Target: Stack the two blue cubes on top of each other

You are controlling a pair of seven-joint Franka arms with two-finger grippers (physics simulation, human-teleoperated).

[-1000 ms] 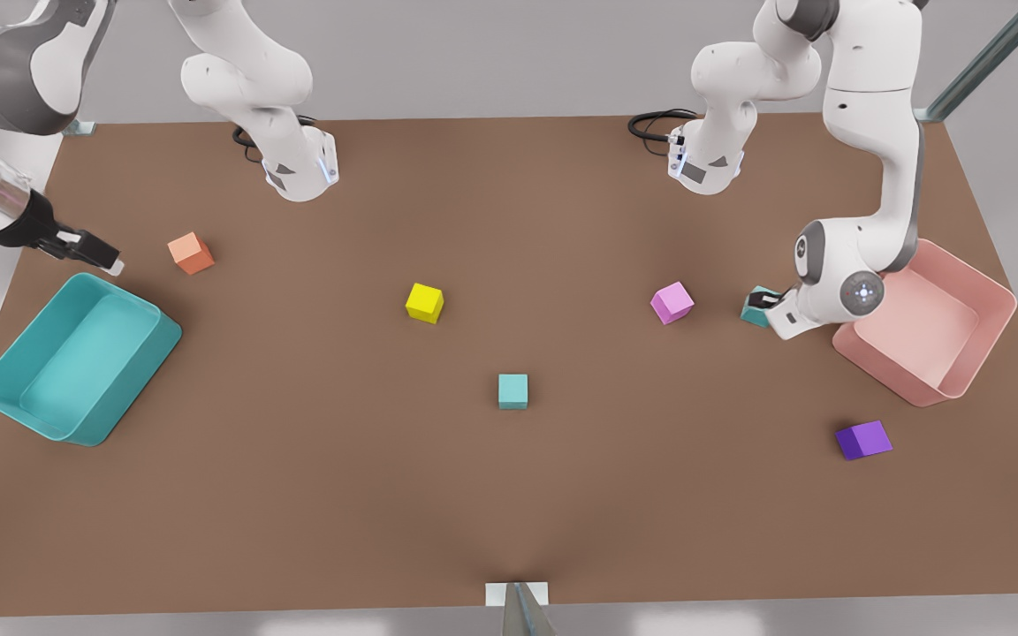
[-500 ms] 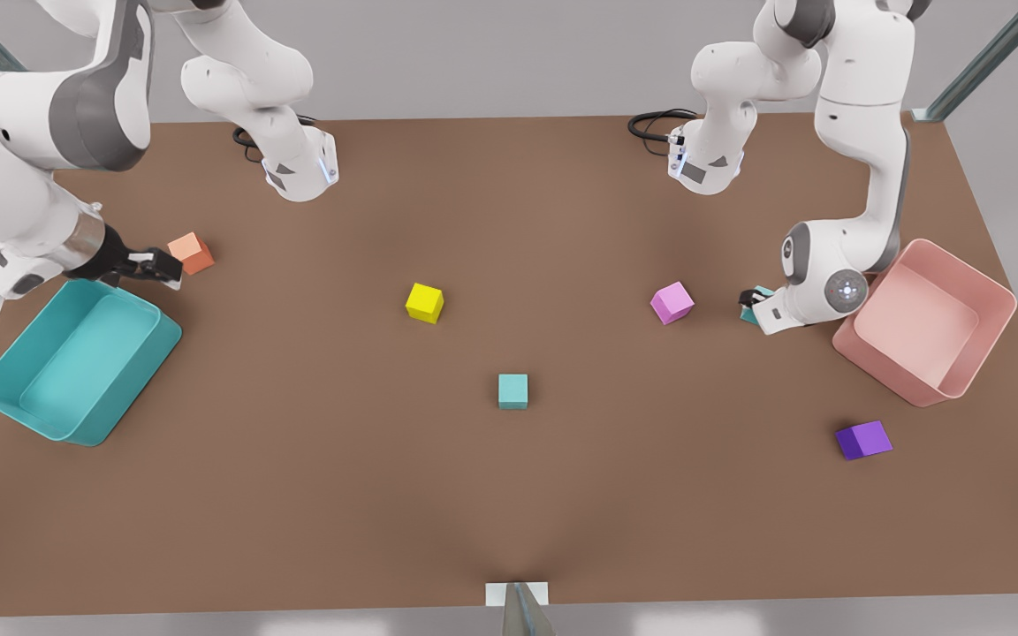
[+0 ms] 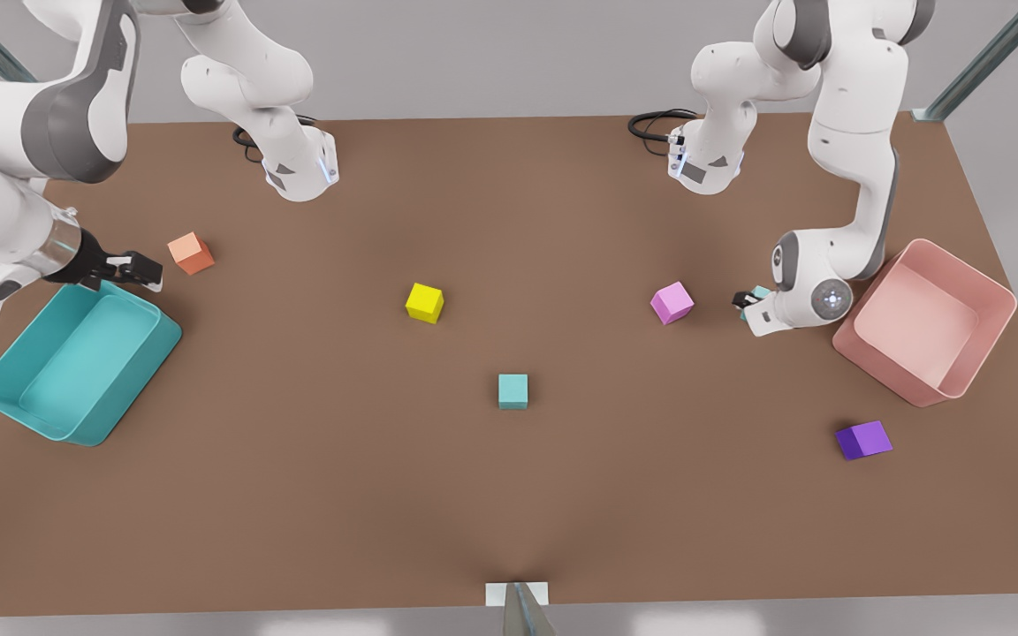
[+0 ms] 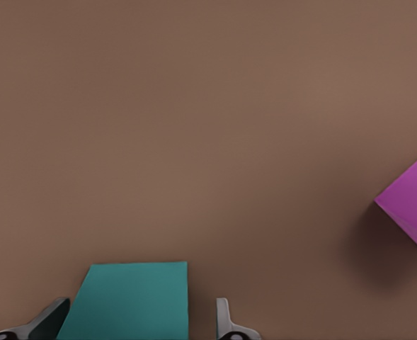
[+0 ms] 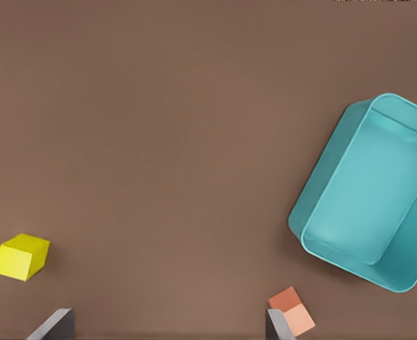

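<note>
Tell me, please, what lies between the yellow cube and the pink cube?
In the front view, bare brown table separates the yellow cube from the pink cube.

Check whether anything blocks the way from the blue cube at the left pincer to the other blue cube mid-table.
Nothing visible does. The pink cube sits beside the straight line from the blue cube at the left gripper to the free blue cube, not on it.

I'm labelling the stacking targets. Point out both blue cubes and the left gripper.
Free blue cube point(image 3: 513, 389): front view, top face.
Blue cube point(image 4: 127, 301) at the left gripper: left wrist view, top face.
Left gripper point(image 3: 749, 305): front view, between the fingertips.
</note>
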